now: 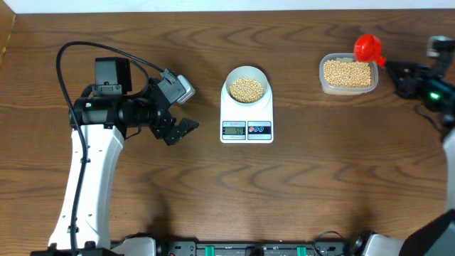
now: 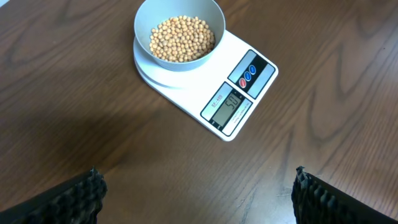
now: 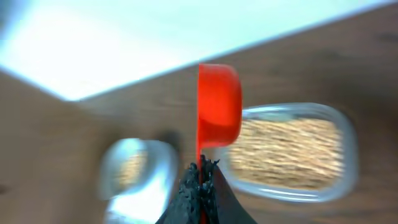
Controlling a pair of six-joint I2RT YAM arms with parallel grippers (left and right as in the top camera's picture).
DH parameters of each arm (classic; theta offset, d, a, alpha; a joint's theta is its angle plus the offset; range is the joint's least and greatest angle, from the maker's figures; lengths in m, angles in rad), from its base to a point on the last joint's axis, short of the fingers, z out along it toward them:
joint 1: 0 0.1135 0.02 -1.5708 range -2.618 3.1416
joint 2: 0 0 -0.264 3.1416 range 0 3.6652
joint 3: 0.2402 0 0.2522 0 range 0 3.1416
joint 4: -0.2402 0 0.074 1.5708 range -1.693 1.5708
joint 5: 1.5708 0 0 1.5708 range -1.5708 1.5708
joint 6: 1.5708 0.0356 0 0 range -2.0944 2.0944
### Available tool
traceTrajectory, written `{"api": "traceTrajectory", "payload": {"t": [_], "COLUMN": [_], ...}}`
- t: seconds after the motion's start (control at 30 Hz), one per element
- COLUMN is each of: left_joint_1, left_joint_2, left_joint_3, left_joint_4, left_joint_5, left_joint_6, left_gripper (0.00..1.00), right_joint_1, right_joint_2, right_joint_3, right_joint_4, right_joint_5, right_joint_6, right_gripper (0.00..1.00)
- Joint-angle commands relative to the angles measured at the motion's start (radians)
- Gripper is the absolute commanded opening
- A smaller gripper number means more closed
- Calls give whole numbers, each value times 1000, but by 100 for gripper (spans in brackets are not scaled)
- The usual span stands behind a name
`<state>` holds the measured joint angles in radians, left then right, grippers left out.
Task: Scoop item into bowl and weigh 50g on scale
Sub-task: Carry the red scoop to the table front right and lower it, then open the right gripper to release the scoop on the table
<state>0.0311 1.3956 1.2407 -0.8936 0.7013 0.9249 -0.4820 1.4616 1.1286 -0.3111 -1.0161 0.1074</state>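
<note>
Dark wood table [image 1: 320,178] runs under both my arms, with the scale [image 1: 247,129] at its middle. On the scale's platform sits the bowl [image 1: 228,85], holding a heap of beans [image 1: 247,89]. My left gripper [image 1: 189,110] hangs just left of the scale, jaws spread wide and empty. Well right of the scale, my right gripper [image 3: 200,180] is clamped on the handle of a red scoop [image 1: 368,48], whose cup hangs at the far corner of a clear container [image 1: 323,78] of more beans.

Robotics lab, wood-grain table [image 1: 213,199], mounted robot arm [image 1: 89,178]
</note>
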Motion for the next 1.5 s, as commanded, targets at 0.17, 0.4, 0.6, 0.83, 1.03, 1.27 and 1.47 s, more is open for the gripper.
{"api": "traceTrajectory", "payload": {"t": [0.17,0.4,0.6,0.83,1.03,1.27,1.47], "left_joint_1": [0,0,0,0,0,0,0], "left_joint_2": [-10,-10,-10,-10,-10,-10,-10], "left_joint_3": [18,18,18,18,18,18,18], "left_joint_4": [-3,-3,-3,-3,-3,-3,-3], "left_joint_5": [10,9,9,10,10,9,10], "left_joint_6": [17,17,17,17,17,17,17], "left_gripper": [98,98,98,98,98,98,98], "right_joint_1": [-162,-89,23,5,-89,-167,-168], "right_joint_2": [-16,-16,-16,-16,-16,-16,-16], "right_joint_3": [2,-6,-109,-363,-541,-681,-705], "right_joint_4": [-271,-757,-789,-687,-591,-386,-360], "right_joint_5": [-452,-58,47,-8,-64,-67,23], "right_joint_6": [-53,-301,-353,-455,-546,-501,-492], "right_gripper": [1,1,1,1,1,2,38]}}
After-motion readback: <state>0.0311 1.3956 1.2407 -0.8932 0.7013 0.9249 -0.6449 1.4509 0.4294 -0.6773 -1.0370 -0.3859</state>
